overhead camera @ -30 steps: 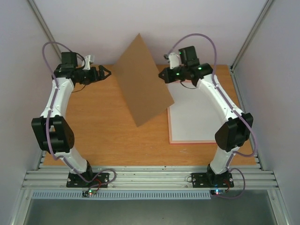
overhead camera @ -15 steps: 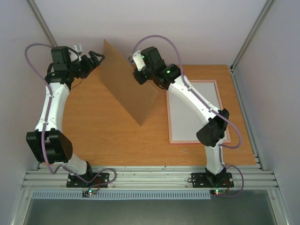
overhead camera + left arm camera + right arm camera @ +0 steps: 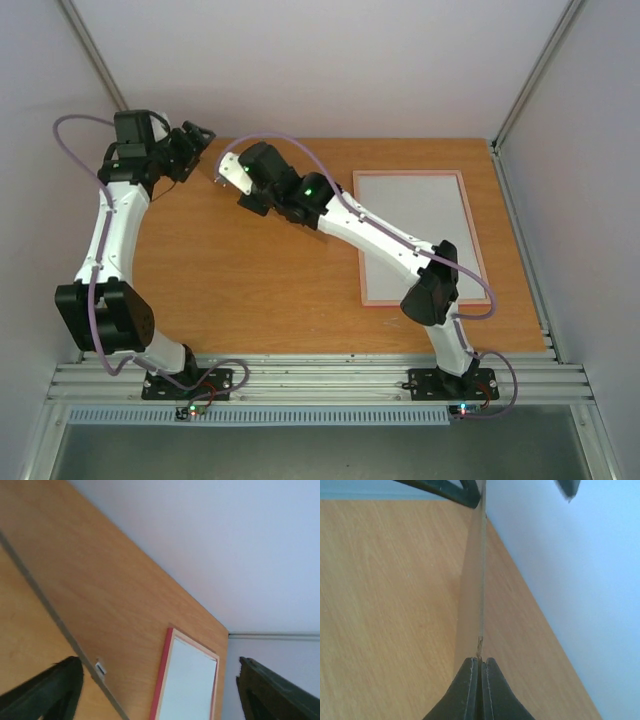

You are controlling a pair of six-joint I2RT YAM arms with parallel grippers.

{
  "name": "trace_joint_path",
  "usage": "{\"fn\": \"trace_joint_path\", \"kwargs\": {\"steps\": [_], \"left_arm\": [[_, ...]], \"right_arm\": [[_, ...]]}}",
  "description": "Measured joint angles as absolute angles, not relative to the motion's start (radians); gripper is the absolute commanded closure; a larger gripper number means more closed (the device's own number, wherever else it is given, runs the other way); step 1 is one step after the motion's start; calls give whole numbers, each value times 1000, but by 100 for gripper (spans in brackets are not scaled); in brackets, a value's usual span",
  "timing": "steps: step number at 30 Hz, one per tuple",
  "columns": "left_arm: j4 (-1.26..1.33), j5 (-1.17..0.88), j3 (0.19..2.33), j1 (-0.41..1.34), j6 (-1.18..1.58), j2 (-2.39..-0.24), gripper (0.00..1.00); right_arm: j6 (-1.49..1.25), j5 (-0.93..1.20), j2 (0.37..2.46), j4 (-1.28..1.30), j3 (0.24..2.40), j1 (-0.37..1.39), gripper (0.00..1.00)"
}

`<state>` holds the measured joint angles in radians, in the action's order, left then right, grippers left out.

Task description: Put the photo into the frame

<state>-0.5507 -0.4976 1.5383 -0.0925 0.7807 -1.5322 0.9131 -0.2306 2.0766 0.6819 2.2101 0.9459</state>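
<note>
Caution: the board [image 3: 470, 590], pinched by one edge in the right gripper [image 3: 479, 661] while the left gripper [image 3: 198, 138] stands spread wide and empty astride it, may slip or swing; the frame [image 3: 161, 680] lies flat at right, apparently containing the photo [image 3: 420, 235].

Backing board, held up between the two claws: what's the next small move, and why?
Probably close the left claw on the brown backing board. Its open fingers appear to straddle the board's edge, while the shut right claw pinches the same edge farther along, so this looks like a handover.
</note>
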Motion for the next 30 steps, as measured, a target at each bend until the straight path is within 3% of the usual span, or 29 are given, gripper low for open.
{"fn": "trace_joint_path", "kwargs": {"steps": [6,10,12,14,16,21,23,30], "left_arm": [[-673,-461,1478,-105,802,-1518,49],[-720,-451,1438,-109,817,-1493,78],[-743,-439,1428,-114,810,-1485,86],[-759,-433,1419,-120,807,-1476,93],[-775,-429,1411,-128,799,-1468,99],[-776,-449,1401,-140,750,-1447,99],[-775,-474,1397,-152,717,-1439,99],[-744,-593,1393,-167,596,-1437,100]], "right_arm": [[990,-284,2078,631,2144,1004,99],[1008,-297,2080,616,2119,1029,96],[1007,-295,2080,614,2116,1034,82],[1002,-276,2080,619,2116,1034,58],[989,-246,2080,641,2115,1036,43],[934,-109,2067,727,2111,1020,12],[902,-14,2048,781,2111,986,5],[757,398,1969,977,2148,660,1]]}}
